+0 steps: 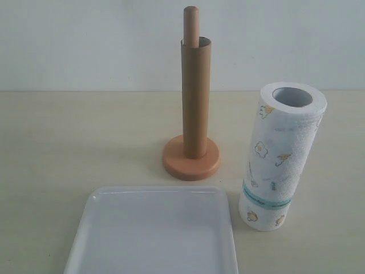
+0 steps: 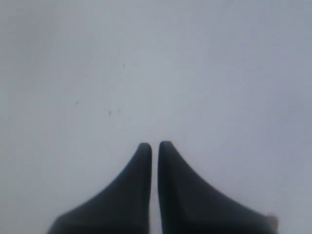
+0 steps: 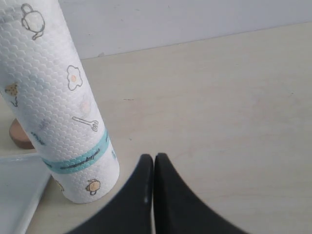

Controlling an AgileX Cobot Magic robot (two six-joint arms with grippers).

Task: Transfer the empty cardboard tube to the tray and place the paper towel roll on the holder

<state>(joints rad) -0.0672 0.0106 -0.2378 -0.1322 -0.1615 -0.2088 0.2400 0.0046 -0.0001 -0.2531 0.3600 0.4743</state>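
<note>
The empty cardboard tube [image 1: 195, 97] stands upright over the rod of the wooden holder [image 1: 191, 162], whose rounded tip pokes out above it. The white paper towel roll [image 1: 282, 157] stands upright to the right of the holder, also seen as the roll [image 3: 58, 105] in the right wrist view. The white tray [image 1: 154, 234] lies at the front, empty. Neither gripper shows in the exterior view. My left gripper [image 2: 154, 145] is shut with nothing in it, facing a blank pale surface. My right gripper [image 3: 153, 157] is shut and empty, near the roll's base but apart from it.
The things sit on a pale beige table [image 1: 63, 142] with a white wall behind. In the right wrist view a corner of the tray [image 3: 17, 187] and a bit of the holder's base [image 3: 19, 136] show beside the roll.
</note>
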